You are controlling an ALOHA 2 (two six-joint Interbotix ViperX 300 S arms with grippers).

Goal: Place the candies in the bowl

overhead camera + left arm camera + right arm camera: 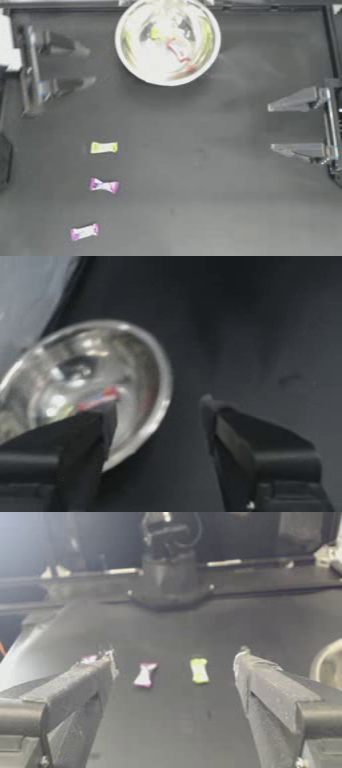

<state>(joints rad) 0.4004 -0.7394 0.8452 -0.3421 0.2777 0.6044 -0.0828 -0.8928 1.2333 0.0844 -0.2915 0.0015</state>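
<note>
Top view gives you the layout: nearest the bottom edge, at about 7 o'clock on the dark surface [200, 200], lies a pink-purple candy [84, 232], tilted and untouched. Just beyond it sits the second pink-purple candy [103, 185], and beyond that, near 9 o'clock of centre, a yellow-green candy [103, 147]; the three form a loose column, each apart from the others. Your right claw [284, 127] waits at 3 o'clock by the right edge, its jaws spread wide and holding nothing. In the right wrist view those jaws frame the yellow-green candy [199, 670] and a pink-purple one [144, 674] lying side by side, while another pink-purple candy [89, 658] peeks out beside one jaw. Your left claw [80, 65] hangs at 10 o'clock, jaws likewise spread and empty, just beside the bowl [130, 62]. The bowl stands at 12 o'clock against the far edge, and inside it you have a red candy [179, 51] and a second yellow-green candy [158, 34]. The left wrist view shows the bowl's rim [160, 371] near one jaw, with the red candy [103, 397] resting within.
</note>
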